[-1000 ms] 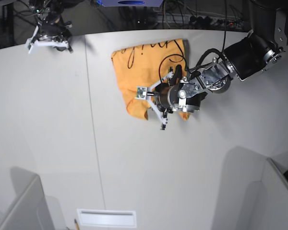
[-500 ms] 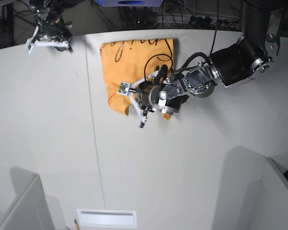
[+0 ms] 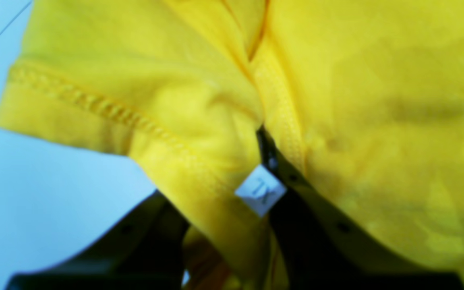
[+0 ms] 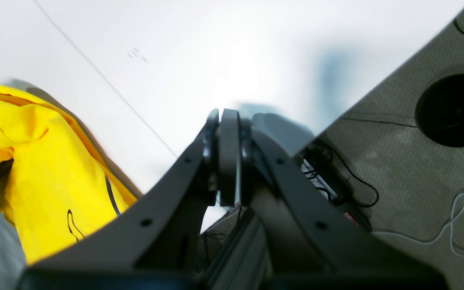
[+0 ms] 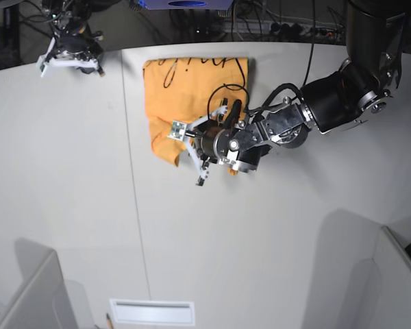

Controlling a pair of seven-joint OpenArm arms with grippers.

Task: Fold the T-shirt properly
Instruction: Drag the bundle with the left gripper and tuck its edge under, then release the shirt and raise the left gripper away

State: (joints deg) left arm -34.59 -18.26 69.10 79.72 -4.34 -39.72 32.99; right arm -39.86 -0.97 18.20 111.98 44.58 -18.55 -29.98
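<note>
The T-shirt (image 5: 185,89) lies bunched as a light-orange bundle near the table's far edge, black script on top. In the left wrist view the T-shirt (image 3: 369,100) fills the frame, with its stitched hem and a small white tag (image 3: 261,190) marked XL. My left gripper (image 5: 189,152) is at the bundle's near edge. Its black fingers (image 3: 312,217) are closed on a fold of cloth, so the left gripper (image 3: 216,177) is shut on the shirt. My right gripper (image 5: 68,58) rests at the far left corner, away from the shirt, and the right gripper (image 4: 227,121) is shut with nothing in it.
A thin seam (image 5: 133,205) runs front to back across the white table. A white slotted plate (image 5: 152,312) sits at the front edge. Grey panels stand at the front left (image 5: 34,295) and front right (image 5: 370,274). Cables lie on the grey floor (image 4: 417,193) beyond the table's edge.
My left gripper has pulled the shirt leftward in the base view; in the last half second it only shifted slightly. The right arm has not moved.
</note>
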